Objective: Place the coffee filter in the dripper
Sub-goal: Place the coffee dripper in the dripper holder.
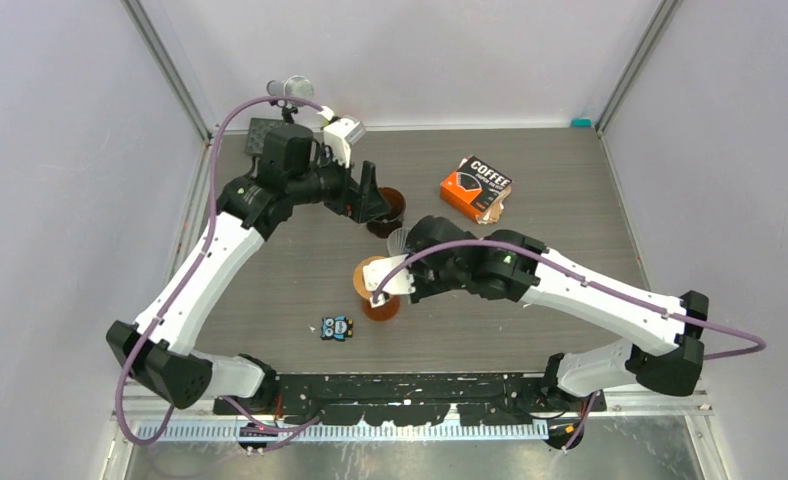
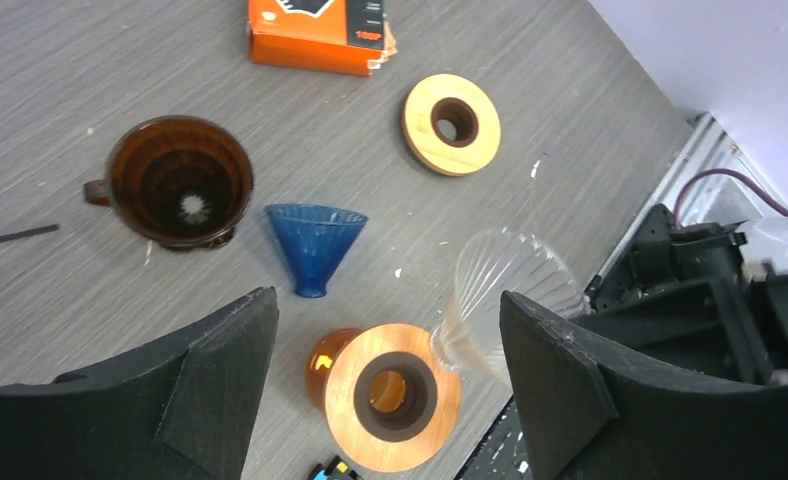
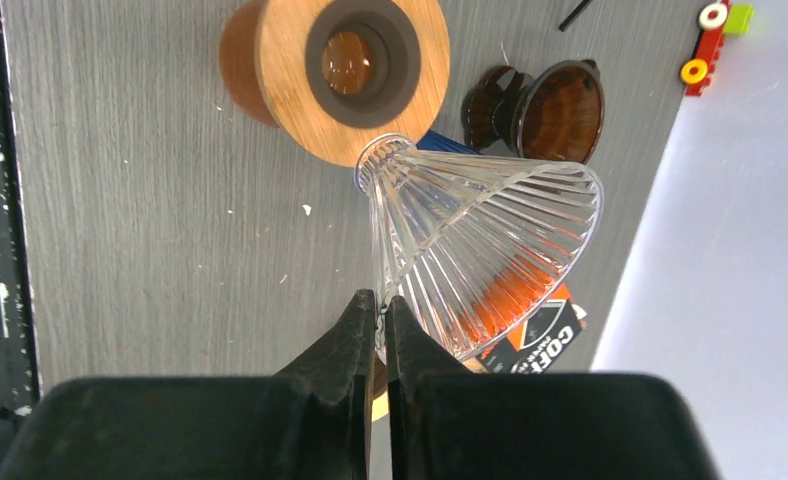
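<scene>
- While we pinch the clear dripper's (image 3: 480, 230) wall, our right gripper (image 3: 378, 300) sits almost closed, with the dripper's neck by the wooden collar (image 3: 425, 55).
- Our left gripper (image 2: 385, 310) hangs wide open and holds nothing, near the brown dripper (image 2: 180, 180).
- Farthest off, the orange filter box (image 1: 477, 188) lies on the table (image 1: 570, 200).

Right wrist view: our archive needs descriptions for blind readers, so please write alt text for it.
The right gripper pinches the rim of a clear ribbed dripper, held on its side above a grey table, its narrow end near a wooden ring on an amber base. Beyond lie a brown dripper and an orange coffee box.
</scene>
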Controlling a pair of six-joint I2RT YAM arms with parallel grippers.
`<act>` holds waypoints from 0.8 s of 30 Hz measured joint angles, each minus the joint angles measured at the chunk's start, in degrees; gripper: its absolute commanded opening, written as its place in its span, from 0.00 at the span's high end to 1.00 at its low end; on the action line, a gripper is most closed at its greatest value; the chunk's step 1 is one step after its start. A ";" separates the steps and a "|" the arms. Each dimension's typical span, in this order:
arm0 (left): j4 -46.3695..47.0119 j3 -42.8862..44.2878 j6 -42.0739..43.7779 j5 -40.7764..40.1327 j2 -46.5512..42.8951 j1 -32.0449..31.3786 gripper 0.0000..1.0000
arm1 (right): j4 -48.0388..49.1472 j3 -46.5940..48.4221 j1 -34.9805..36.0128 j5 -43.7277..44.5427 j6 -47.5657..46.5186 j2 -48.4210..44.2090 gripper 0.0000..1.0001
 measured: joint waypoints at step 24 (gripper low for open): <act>-16.13 9.92 11.08 5.53 10.99 -2.36 0.42 | -7.02 12.28 8.33 8.94 -3.98 9.94 0.99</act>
